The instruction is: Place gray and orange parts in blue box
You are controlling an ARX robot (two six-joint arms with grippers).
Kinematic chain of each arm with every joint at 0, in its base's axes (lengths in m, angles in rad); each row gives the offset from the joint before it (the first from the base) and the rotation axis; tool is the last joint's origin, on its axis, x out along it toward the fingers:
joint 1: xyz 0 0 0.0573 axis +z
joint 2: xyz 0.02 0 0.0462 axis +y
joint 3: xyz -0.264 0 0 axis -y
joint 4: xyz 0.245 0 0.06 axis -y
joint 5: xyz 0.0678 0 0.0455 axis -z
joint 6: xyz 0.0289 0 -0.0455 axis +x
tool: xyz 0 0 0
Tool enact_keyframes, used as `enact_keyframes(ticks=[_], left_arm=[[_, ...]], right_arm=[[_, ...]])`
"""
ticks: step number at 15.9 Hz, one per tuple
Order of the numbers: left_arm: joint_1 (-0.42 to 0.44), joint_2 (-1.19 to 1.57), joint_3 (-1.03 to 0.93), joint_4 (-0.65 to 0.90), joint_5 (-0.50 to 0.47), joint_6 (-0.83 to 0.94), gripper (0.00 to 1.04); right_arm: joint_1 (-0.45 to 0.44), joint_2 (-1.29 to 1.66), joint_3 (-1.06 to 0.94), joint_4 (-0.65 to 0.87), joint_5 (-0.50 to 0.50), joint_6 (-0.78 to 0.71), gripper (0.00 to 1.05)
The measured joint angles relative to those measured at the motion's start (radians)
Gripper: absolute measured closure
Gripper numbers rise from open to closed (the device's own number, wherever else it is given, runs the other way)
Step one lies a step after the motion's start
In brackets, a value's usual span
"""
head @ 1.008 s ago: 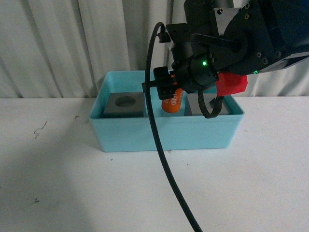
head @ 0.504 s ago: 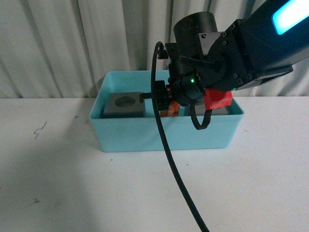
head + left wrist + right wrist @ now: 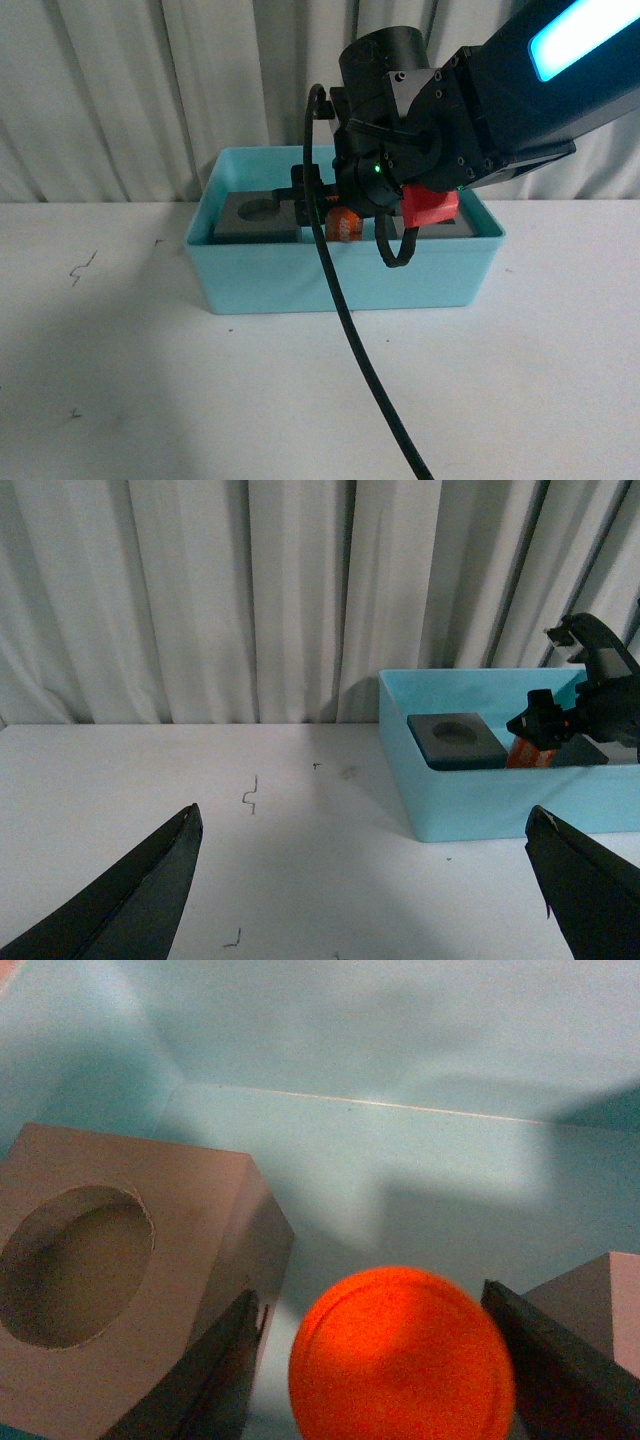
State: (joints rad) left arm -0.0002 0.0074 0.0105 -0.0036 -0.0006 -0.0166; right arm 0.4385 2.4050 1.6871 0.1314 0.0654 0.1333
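Parts in the bin, cylinder between the two cubes.
Light turquoise bin [image 3: 340, 275] sits on the table at the far side. Gray cube with round recess [image 3: 258, 216] lies flat at its left end, recess up. Orange cylinder [image 3: 402, 1356] stands beside it, mid-bin, flat end up. Second gray cube [image 3: 590, 1300] lies to the right, mostly hidden.

Looking down my right wrist, I see my two dark fingers [image 3: 225, 1380] flanking the round orange cylinder [image 3: 402, 1356] inside the blue box [image 3: 350, 1040], with the gray cube with the round recess [image 3: 120, 1270] just beside one finger and another gray cube's corner [image 3: 595, 1295] beside the other.
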Motion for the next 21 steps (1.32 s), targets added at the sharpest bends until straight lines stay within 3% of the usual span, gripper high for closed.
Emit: enact_keyframes(ticks=[3,9,12,15,16,19,20,21], left_arm=[[0.000,0.000,0.000,0.000,0.000,0.000,0.07],[0.000,0.000,0.000,0.000,0.000,0.000,0.07],[0.000,0.000,0.000,0.000,0.000,0.000,0.07],[0.000,0.000,0.000,0.000,0.000,0.000,0.07],[0.000,0.000,0.000,0.000,0.000,0.000,0.07],[0.000,0.000,0.000,0.000,0.000,0.000,0.07],[0.000,0.000,0.000,0.000,0.000,0.000,0.07],[0.000,0.000,0.000,0.001,0.001,0.000,0.07]], right_arm=[[-0.003,-0.038,-0.074,0.065,0.006,0.025,0.05],[-0.098,-0.563,-0.415,0.272,0.004,0.011,0.07],[-0.209,-0.975,-0.748,0.167,-0.008,-0.001,0.07],[-0.334,-1.435,-1.115,-0.136,0.025,0.025,0.07],[-0.328,-1.610,-1.214,-0.270,0.046,0.064,0.07],[-0.139,-1.894,-1.365,-0.605,0.200,0.257,0.07],[-0.105,-1.913,-1.385,-0.570,0.212,0.291,0.08],[-0.119,-1.967,-1.463,-0.338,0.224,0.261,0.14]])
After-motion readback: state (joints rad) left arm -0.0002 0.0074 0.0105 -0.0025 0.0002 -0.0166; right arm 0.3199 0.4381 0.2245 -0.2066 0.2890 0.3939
